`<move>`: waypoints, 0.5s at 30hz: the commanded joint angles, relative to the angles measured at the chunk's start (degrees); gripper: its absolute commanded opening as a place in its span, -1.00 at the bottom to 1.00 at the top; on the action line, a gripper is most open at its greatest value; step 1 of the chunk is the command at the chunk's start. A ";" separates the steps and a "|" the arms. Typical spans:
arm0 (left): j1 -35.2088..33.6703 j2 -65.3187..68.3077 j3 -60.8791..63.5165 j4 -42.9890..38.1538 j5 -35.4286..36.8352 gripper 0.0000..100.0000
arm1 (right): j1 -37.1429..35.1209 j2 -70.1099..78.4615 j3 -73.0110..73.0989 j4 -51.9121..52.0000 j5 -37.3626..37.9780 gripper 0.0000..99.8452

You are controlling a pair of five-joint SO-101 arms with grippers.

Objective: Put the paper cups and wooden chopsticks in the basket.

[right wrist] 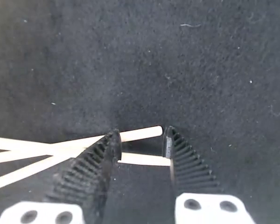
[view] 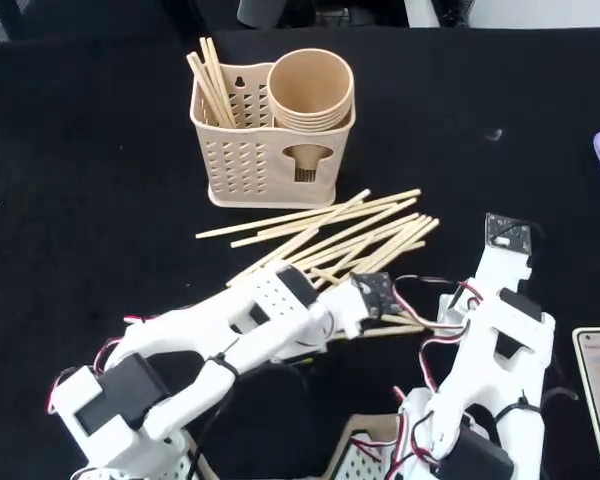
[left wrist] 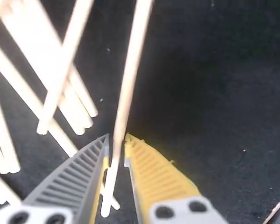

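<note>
Black tabletop [view: 100,200], tan basket [view: 250,165] at the back holding stacked cups [view: 310,90] and a few chopsticks [view: 212,75], their lower ends hidden by the wall. Loose chopsticks [view: 330,235] lie in front of it. The left fingers [left wrist: 149,172] are nearly closed, pinching one stick [left wrist: 130,70] that's cut off at the edge, and the right fingers [right wrist: 186,163] sit partly open around two stick ends [right wrist: 147,133].

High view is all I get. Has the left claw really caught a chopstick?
Observer: Yes. The left wrist view shows the left claw shut on one chopstick.
Operator: And the right claw?
Observer: The right claw is open, with two stick ends lying between its halves on the table.
</note>
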 commanded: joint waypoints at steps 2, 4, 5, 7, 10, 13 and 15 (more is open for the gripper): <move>-1.19 -1.49 -1.01 -0.18 1.93 -0.94 | 0.97 -1.80 0.31 -1.14 0.09 -0.67; -1.19 -2.64 -1.80 -0.26 2.99 -0.94 | 1.05 -1.80 0.31 -1.14 0.09 -0.67; -1.27 -3.25 -2.33 -0.26 3.16 -0.94 | 1.05 -1.80 0.31 -1.14 0.09 -0.67; -2.33 -4.31 -3.56 -0.26 3.16 -0.94 | 1.05 -1.80 0.31 -1.14 0.09 -0.67; -5.41 -4.57 -5.05 -0.18 3.16 -0.94 | 1.05 -1.80 0.31 -1.14 0.09 -0.67; -8.84 -4.31 -5.05 -0.18 3.16 -0.85 | 0.97 -1.80 0.31 -1.14 0.09 -0.67; -10.15 -4.48 -4.62 -0.18 3.25 -0.74 | 0.88 -1.80 0.31 -1.14 0.09 -0.67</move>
